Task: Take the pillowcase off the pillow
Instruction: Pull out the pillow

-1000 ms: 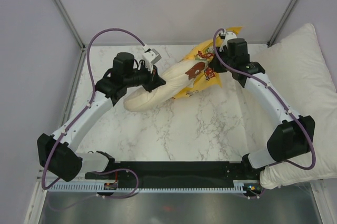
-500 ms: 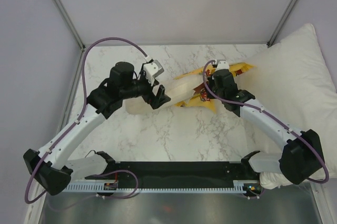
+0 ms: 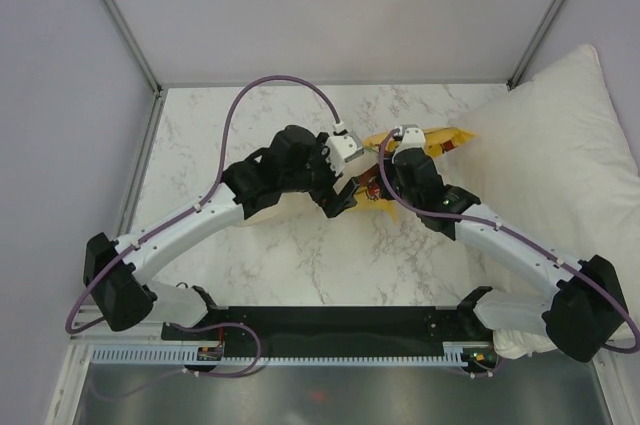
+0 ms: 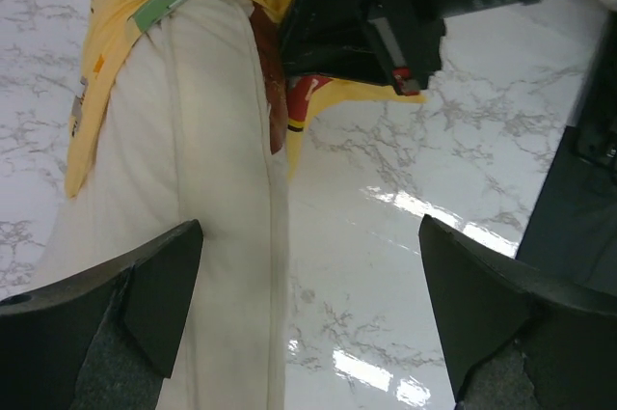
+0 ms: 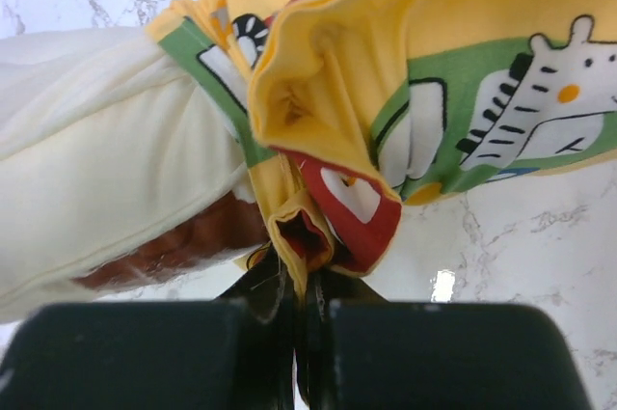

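We find the left gripper [image 4: 307, 236] spread wide and holding nothing, above the cream pillow [image 4: 212, 188], which lies on the marble table [image 3: 200, 135]. The yellow pillowcase [image 5: 463, 63] covers only the pillow's right end. The right gripper [image 5: 304, 306] is clamped on a fold of the pillowcase.

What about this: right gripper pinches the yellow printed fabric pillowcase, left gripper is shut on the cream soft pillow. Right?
No: the left wrist view shows the left gripper open over the cream soft pillow. The right gripper does pinch the yellow pillowcase.
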`<state>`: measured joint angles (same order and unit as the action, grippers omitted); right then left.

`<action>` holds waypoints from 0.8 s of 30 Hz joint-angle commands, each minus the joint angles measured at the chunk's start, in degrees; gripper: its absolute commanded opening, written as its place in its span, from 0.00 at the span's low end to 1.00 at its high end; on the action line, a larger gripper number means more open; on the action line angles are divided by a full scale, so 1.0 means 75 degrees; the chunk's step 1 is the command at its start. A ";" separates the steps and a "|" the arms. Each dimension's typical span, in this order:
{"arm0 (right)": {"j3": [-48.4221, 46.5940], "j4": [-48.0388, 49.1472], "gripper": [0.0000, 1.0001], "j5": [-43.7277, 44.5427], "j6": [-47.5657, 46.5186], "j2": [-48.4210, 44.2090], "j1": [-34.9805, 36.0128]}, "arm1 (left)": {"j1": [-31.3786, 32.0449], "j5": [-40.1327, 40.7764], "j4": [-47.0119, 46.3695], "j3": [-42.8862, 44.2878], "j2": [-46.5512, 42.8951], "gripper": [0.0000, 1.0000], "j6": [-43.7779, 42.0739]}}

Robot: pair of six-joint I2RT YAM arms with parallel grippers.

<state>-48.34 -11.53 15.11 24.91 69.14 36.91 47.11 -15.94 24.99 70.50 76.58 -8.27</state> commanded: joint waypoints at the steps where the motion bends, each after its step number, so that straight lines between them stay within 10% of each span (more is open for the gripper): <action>1: -0.0059 0.0799 0.00 -0.0046 0.0265 -0.0407 0.0188 | 0.0280 0.1583 -0.0752 0.0432 0.0230 1.00 -0.0490; 14: 0.0187 0.0752 0.00 -0.0257 0.0394 -0.0758 0.0610 | 0.0328 0.2923 -0.2769 -0.0154 0.0898 1.00 -0.1358; 24: -0.0129 0.0471 0.00 -0.0093 0.0218 -0.0712 0.0622 | 0.0328 0.0616 -0.1411 0.0174 0.1427 1.00 -0.1159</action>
<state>-46.28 -11.31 13.87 26.76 65.52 41.17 49.58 -3.90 11.55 69.82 86.70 -15.70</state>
